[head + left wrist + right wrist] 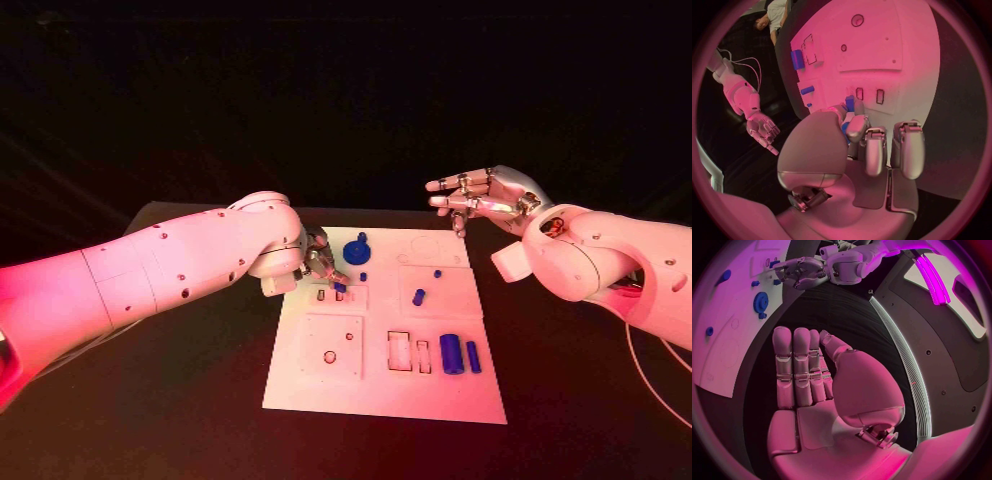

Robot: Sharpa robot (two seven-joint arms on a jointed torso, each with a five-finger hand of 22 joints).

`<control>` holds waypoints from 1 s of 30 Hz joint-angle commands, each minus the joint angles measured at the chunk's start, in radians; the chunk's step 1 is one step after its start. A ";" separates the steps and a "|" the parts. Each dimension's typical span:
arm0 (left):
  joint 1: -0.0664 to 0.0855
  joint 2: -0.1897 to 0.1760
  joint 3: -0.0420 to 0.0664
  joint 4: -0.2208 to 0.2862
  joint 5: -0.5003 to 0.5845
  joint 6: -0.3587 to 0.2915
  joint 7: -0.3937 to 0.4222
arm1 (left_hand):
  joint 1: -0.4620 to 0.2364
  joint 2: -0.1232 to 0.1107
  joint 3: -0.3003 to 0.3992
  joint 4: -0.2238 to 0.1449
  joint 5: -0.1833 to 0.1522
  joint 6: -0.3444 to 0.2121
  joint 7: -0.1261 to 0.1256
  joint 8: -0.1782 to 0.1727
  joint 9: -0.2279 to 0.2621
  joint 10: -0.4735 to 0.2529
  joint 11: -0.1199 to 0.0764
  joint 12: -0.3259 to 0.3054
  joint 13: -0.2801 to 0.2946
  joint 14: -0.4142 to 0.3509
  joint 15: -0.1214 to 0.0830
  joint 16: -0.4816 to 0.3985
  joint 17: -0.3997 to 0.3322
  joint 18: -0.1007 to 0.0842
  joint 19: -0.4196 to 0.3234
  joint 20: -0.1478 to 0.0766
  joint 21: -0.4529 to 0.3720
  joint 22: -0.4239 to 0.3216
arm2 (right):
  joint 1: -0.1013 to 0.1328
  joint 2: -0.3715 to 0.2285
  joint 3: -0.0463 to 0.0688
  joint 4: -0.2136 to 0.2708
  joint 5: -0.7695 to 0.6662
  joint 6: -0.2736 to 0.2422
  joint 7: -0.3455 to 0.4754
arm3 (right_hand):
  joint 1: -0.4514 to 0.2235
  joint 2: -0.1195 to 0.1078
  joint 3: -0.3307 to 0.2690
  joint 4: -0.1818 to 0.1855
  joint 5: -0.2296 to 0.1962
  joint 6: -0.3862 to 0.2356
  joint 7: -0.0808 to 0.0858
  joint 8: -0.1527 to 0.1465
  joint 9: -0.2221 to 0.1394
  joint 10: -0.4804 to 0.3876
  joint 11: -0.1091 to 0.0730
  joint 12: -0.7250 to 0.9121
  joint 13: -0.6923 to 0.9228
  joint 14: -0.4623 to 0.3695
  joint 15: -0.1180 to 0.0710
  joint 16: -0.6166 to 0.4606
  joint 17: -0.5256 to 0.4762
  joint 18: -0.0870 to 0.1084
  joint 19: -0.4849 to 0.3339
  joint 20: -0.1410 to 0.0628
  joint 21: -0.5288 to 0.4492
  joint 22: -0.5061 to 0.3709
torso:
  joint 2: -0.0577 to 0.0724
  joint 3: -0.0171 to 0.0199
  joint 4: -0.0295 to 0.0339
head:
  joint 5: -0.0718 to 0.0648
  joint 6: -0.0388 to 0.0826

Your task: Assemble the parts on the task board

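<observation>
The white task board [378, 385] lies in the middle of the black bench [159, 400], and the left hand [320, 262] is down over its upper left part. In the left wrist view that hand [856, 150] pinches a small blue peg [849, 104] between thumb and a fingertip, above the board's surface, beside two small rectangular slots [869, 95]. The other fingers [907, 147] of that hand hang curled and loose next to it.

Over on the right of the frame, the right hand [483, 197] hovers above the bench just past the board's upper right corner, holding nothing, fingers apart and slightly bent. The right wrist view shows it [817, 380] with fingers straight, side by side, palm bare.

On the board, a blue gear-shaped piece [356, 248] sits near the top edge, just right of the left hand. A small blue stub [364, 276] stands below it. Further right there's a short blue cylinder [418, 297] lying tilted, with a tiny blue dot [437, 273] above it. In the lower right section two longer blue cylinders [460, 354] lie side by side, the left one thicker. To their left are two rectangular cut-outs [408, 353], and the lower left panel carries a small round hole [329, 356].
</observation>
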 commanded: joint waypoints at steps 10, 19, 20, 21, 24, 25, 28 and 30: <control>-0.032 -0.001 -0.002 0.026 -0.121 -0.081 0.043 | -0.021 -0.019 0.181 -0.157 0.003 0.004 -0.004 0.008 0.013 0.006 0.000 -0.004 -0.004 0.103 0.004 0.002 0.263 -0.001 0.058 0.001 -0.007 0.180 | -0.001 0.000 -0.001 -0.002 0.008 0.022 0.011 | -0.016 -0.001 0.009 0.000 0.008 -0.007 0.006 0.006 0.000 -0.014 0.004 0.003 -0.005 -0.012 0.002 0.000 -0.007 0.001 -0.023 0.000 -0.014 -0.017 | 0.001 -0.0011 -0.0008 | 0.004 -0.003; -0.039 -0.009 -0.004 0.034 -0.134 -0.044 0.030 | -0.024 -0.030 0.201 -0.170 0.003 0.003 -0.004 0.007 0.018 0.006 0.000 -0.005 -0.005 0.103 0.004 0.002 0.263 -0.001 0.058 0.001 -0.007 0.180 | -0.002 0.000 -0.002 -0.003 0.009 0.026 0.012 | -0.019 -0.001 0.009 0.002 0.008 -0.008 0.006 0.006 0.000 -0.015 0.004 0.002 -0.006 -0.013 0.003 0.000 -0.008 0.001 -0.025 0.001 -0.014 -0.015 | 0.002 -0.0001 -0.0005 | 0.010 -0.006; -0.039 -0.012 -0.004 0.036 -0.134 -0.038 0.028 | -0.024 -0.032 0.204 -0.172 0.003 0.003 -0.004 0.007 0.019 0.006 0.000 -0.005 -0.005 0.103 0.004 0.002 0.263 -0.001 0.058 0.001 -0.008 0.180 | -0.002 0.000 -0.002 -0.003 0.009 0.026 0.012 | -0.020 -0.001 0.009 0.002 0.008 -0.008 0.006 0.006 0.000 -0.015 0.004 0.002 -0.006 -0.013 0.003 0.000 -0.008 0.001 -0.025 0.001 -0.014 -0.016 | 0.002 -0.0002 -0.0009 | 0.011 -0.007; -0.039 -0.013 -0.004 0.038 -0.135 -0.034 0.026 | -0.025 -0.033 0.206 -0.173 0.004 0.003 -0.004 0.007 0.019 0.006 0.000 -0.005 -0.005 0.103 0.004 0.002 0.263 -0.001 0.058 0.001 -0.008 0.179 | -0.002 0.000 -0.002 -0.003 0.009 0.027 0.012 | -0.021 -0.001 0.009 0.002 0.008 -0.008 0.006 0.007 0.000 -0.015 0.004 0.003 -0.006 -0.014 0.003 0.000 -0.009 0.001 -0.026 0.001 -0.014 -0.016 | 0.002 -0.0001 -0.0012 | 0.012 -0.007; -0.040 -0.021 -0.004 0.045 -0.144 -0.015 0.019 | -0.026 -0.039 0.218 -0.182 0.005 0.004 -0.003 0.007 0.022 0.007 0.000 -0.006 -0.006 0.103 0.004 0.002 0.263 -0.001 0.058 0.002 -0.008 0.180 | -0.002 0.000 -0.002 -0.004 0.008 0.033 0.011 | -0.021 -0.001 0.009 0.002 0.008 -0.008 0.006 0.007 0.000 -0.015 0.004 0.003 -0.006 -0.014 0.003 0.000 -0.009 0.001 -0.026 0.001 -0.014 -0.016 | 0.002 -0.0003 -0.0015 | 0.014 -0.011; -0.040 -0.023 -0.004 0.048 -0.148 -0.008 0.017 | -0.027 -0.040 0.221 -0.183 0.006 0.004 -0.003 0.007 0.022 0.007 0.000 -0.006 -0.007 0.103 0.004 0.002 0.263 -0.001 0.058 0.002 -0.008 0.181 | -0.002 0.000 -0.002 -0.004 0.008 0.034 0.011 | -0.021 -0.001 0.009 0.002 0.008 -0.008 0.006 0.007 0.000 -0.015 0.004 0.003 -0.006 -0.014 0.003 0.000 -0.009 0.001 -0.026 0.001 -0.014 -0.016 | 0.002 -0.0001 -0.0010 | 0.014 -0.012; -0.040 -0.028 -0.004 0.054 -0.156 0.010 0.013 | -0.030 -0.043 0.227 -0.186 0.007 0.005 -0.003 0.008 0.024 0.008 0.001 -0.006 -0.007 0.103 0.005 0.002 0.263 -0.001 0.058 0.002 -0.008 0.180 | -0.002 0.000 -0.002 -0.005 0.007 0.037 0.012 | -0.021 -0.001 0.009 0.003 0.008 -0.008 0.006 0.007 0.000 -0.015 0.004 0.003 -0.006 -0.014 0.003 0.000 -0.009 0.001 -0.026 0.001 -0.014 -0.016 | 0.002 -0.0005 0.0001 | 0.014 -0.014; -0.040 -0.031 -0.004 0.056 -0.159 0.016 0.012 | -0.032 -0.045 0.231 -0.188 0.008 0.006 -0.002 0.008 0.024 0.007 0.001 -0.008 -0.009 0.103 0.005 0.002 0.263 -0.001 0.058 0.002 -0.008 0.180 | -0.002 0.001 -0.002 -0.006 0.007 0.037 0.012 | -0.021 0.000 0.009 0.003 0.009 -0.008 0.006 0.006 0.000 -0.015 0.004 0.003 -0.006 -0.014 0.003 0.000 -0.009 0.001 -0.026 0.001 -0.013 -0.014 | 0.002 -0.0013 -0.0002 | 0.015 -0.015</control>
